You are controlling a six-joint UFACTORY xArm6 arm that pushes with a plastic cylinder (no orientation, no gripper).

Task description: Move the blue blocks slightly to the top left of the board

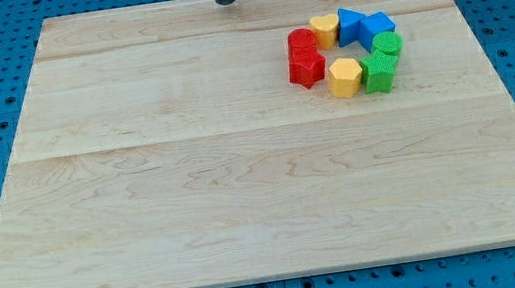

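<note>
Eight blocks sit in a tight ring on the desk [245,196], all to the view's right of my tip [226,2] and lower than it. Farthest below the tip are a yellow block [345,77], a green block [379,73] and a red block [306,70]. A red cylinder [302,43] and a green cylinder [387,43] form the sides. Closest to the tip's level come a yellow heart [324,29] and the two blue blocks [350,25] [377,26], touching each other at the ring's far side.

My tip stands at the far edge, well apart from the ring and touching nothing. The arm carries no claw, only a rod, so nothing opens or shuts.

The risks, as I judge them:
- The heart lies between the blues and my tip, so a push up-left would likely shove it along.
- Getting behind the blues means entering the ring's hollow or rounding the green cylinder, and either path may knock neighbours.
- One push may split the pair.
- The blues lie near the far edge, so too long a push could tip them off.

No brand, label or writing can be read.
</note>
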